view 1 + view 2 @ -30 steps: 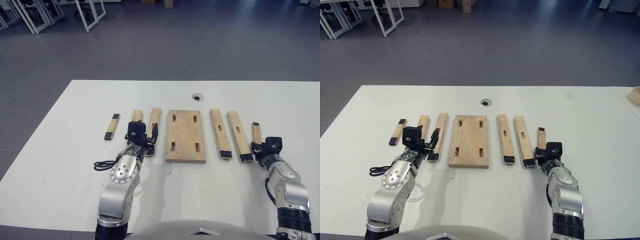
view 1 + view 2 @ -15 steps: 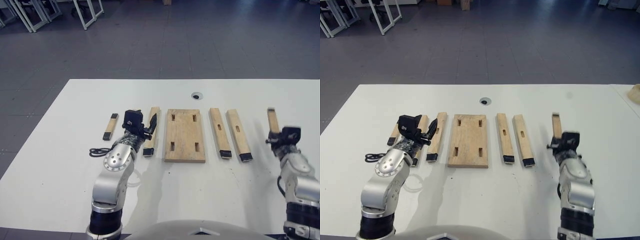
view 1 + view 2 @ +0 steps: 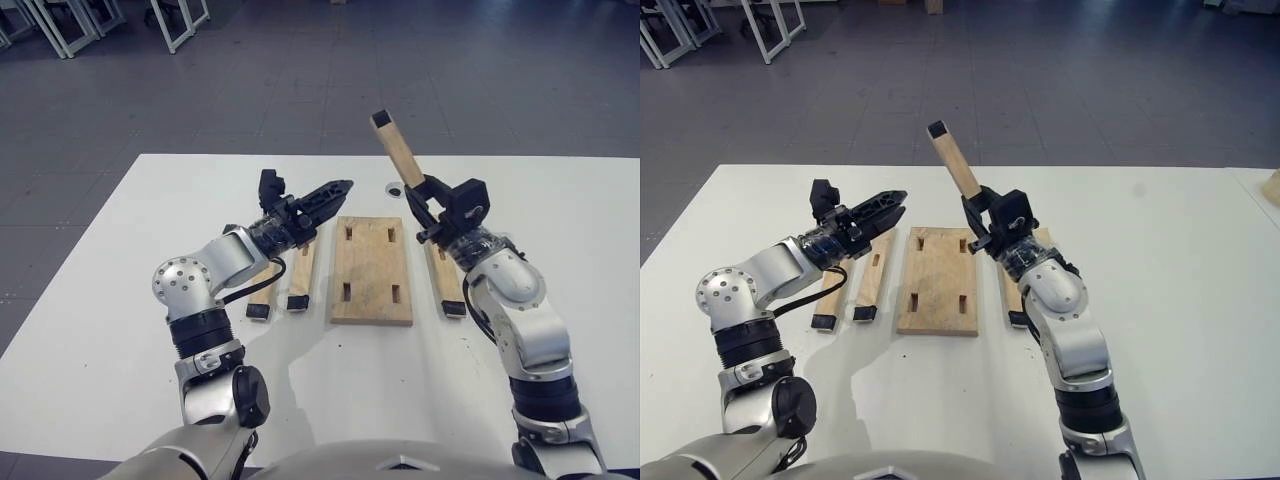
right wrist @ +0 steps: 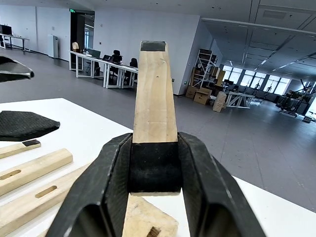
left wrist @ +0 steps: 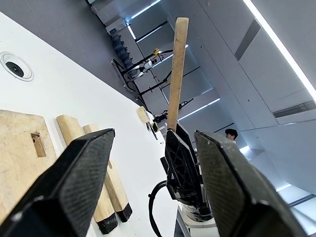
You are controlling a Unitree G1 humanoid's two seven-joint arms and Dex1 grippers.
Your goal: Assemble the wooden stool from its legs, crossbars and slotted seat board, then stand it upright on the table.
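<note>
Left eye view, upper centre: our right gripper (image 3: 424, 204) clamps a short bar (image 3: 394, 150) by its black end, tilted above the seat board (image 3: 371, 272) at mid-frame, our left gripper (image 3: 338, 190) gapes empty nearby, so we judge pick-up done and mating it to a slotted leg (image 3: 443, 282) next.

Bright, probably overhead light; soft shadows

We find seat board (image 3: 371, 270) on table (image 3: 120, 330); two legs (image 3: 872, 278) just left; more legs (image 3: 443, 282) just right; cable port (image 3: 396, 189) behind it; crossbar (image 3: 397, 150) in right gripper (image 3: 425, 205) above board's far edge.
</note>
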